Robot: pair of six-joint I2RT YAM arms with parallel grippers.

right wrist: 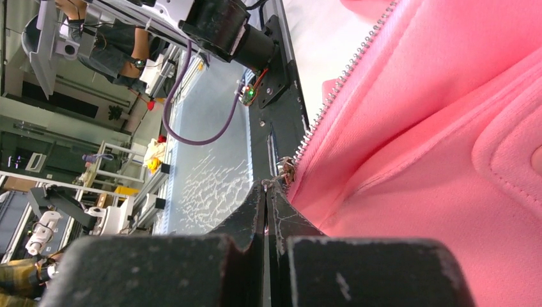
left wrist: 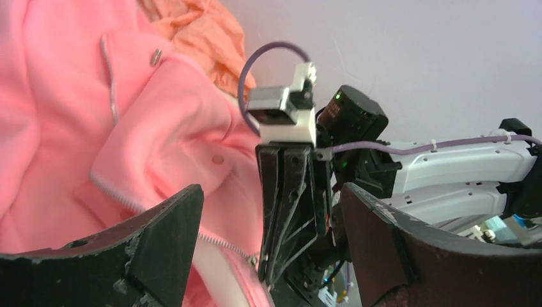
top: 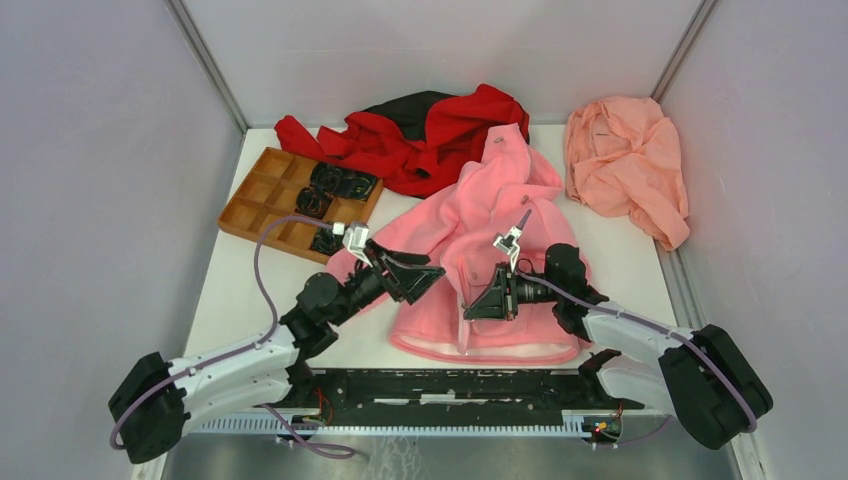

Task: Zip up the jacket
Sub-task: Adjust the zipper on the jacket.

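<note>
The bright pink jacket [top: 480, 225] lies mid-table, hood away from me and hem near the front edge. My right gripper [top: 468, 311] is shut on the small metal zipper pull [right wrist: 285, 170] at the low end of the zipper teeth [right wrist: 345, 70], near the hem. In the right wrist view its fingertips [right wrist: 266, 192] are pressed together just below the slider. My left gripper [top: 438, 272] is open and empty just left of the right gripper. In the left wrist view its two fingers [left wrist: 163, 233] frame the right gripper [left wrist: 271, 272] and the jacket's zipper edge [left wrist: 217, 244].
A wooden compartment tray [top: 262, 205] with black parts stands at the back left. A red-and-black garment [top: 440, 130] lies behind the jacket. A salmon-peach cloth [top: 625, 165] lies at the back right. A black rail [top: 450, 385] runs along the near edge.
</note>
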